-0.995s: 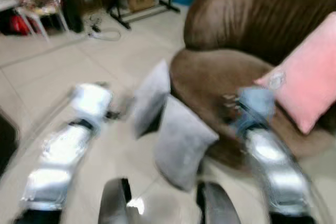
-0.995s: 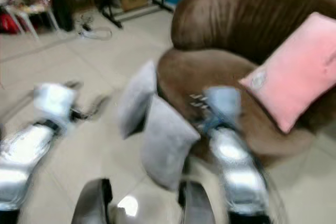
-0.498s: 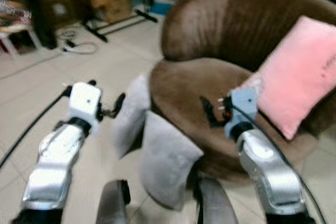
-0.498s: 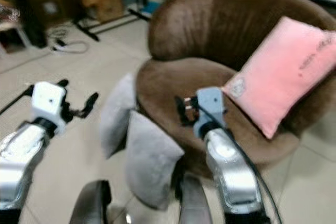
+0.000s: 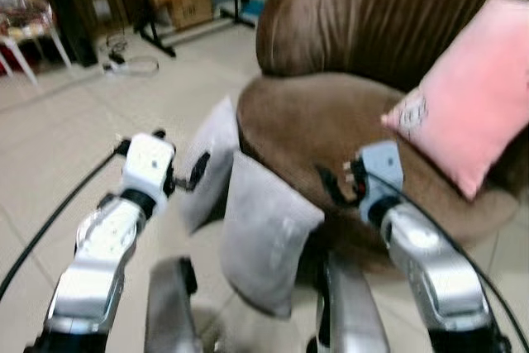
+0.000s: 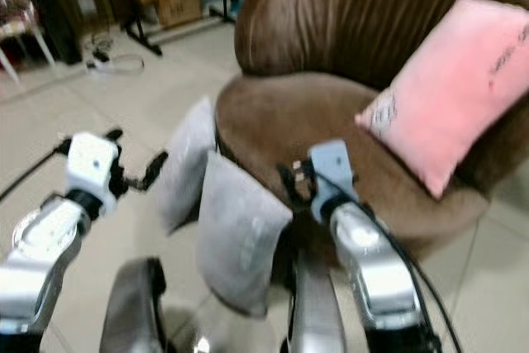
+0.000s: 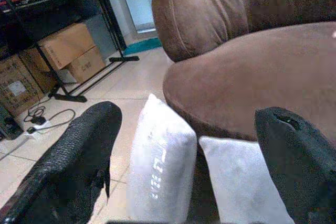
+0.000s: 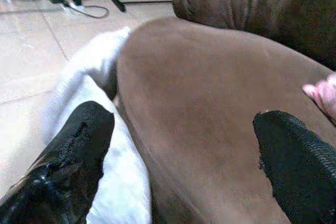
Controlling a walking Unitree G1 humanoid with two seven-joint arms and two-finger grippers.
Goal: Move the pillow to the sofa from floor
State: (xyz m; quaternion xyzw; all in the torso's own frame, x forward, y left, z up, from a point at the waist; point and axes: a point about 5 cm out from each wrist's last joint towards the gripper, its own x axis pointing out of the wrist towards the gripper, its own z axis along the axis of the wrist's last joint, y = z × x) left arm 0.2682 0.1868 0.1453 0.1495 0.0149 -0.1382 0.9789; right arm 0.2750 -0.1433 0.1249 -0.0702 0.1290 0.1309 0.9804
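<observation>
Two grey pillows [image 5: 264, 241] against one brown sofa [image 5: 331, 121], one pink cushion [image 5: 471, 97].

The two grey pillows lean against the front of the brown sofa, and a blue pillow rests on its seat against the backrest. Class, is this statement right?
Not quite: the colour is wrong. The pillow on the seat is pink, not blue, as the left eye view shows. The rest holds: the two grey pillows stand on the floor, leaning against the front of the brown sofa.
</observation>
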